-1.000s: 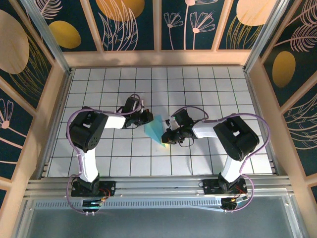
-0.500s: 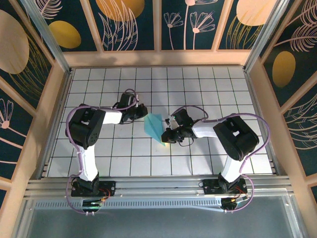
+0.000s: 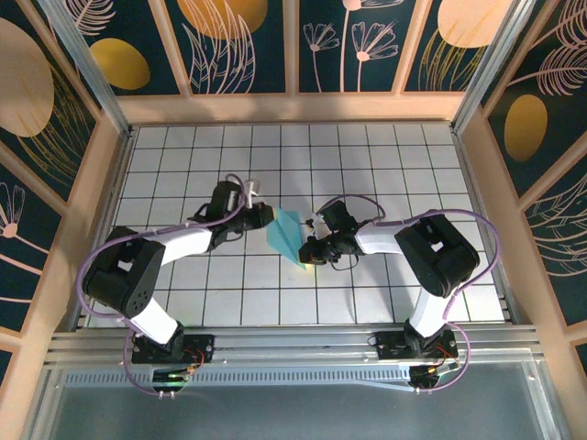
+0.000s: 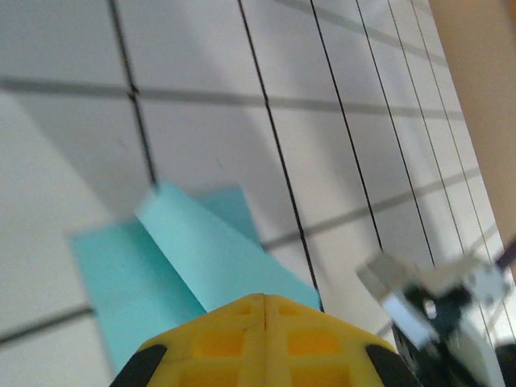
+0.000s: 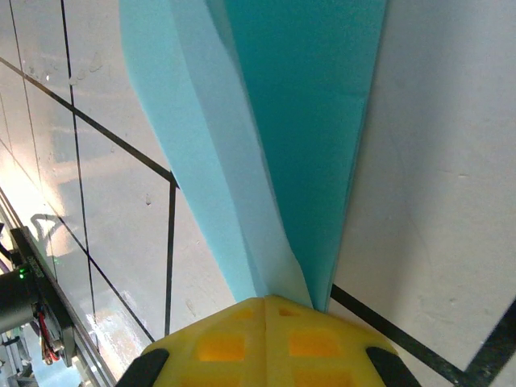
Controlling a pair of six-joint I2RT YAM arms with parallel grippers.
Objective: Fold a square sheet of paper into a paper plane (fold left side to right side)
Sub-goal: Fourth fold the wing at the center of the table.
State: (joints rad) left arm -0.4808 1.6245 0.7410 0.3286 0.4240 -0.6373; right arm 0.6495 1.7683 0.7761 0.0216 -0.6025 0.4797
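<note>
The square sheet of paper (image 3: 286,236) is light teal and lies folded into a narrow pointed wedge on the white tiled table, wide end up-left and point down-right. My left gripper (image 3: 260,216) is shut just left of the wide end. In the left wrist view its yellow fingertips (image 4: 234,322) meet with nothing between them, and the folded paper (image 4: 185,258) lies just beyond them. My right gripper (image 3: 308,254) is shut at the pointed end. In the right wrist view the paper (image 5: 282,121) narrows and runs under the closed tips of the right gripper (image 5: 264,301).
The tiled table (image 3: 385,174) is boxed in by wooden walls (image 3: 477,211) on the left, right and far sides. An aluminium rail (image 3: 293,346) runs along the near edge at the arm bases. Purple cables loop beside both arms.
The left arm has swung its elbow down and to the left, and its gripper has risen beside the paper. A flap of the paper has sprung wider. The right gripper has stayed put.
</note>
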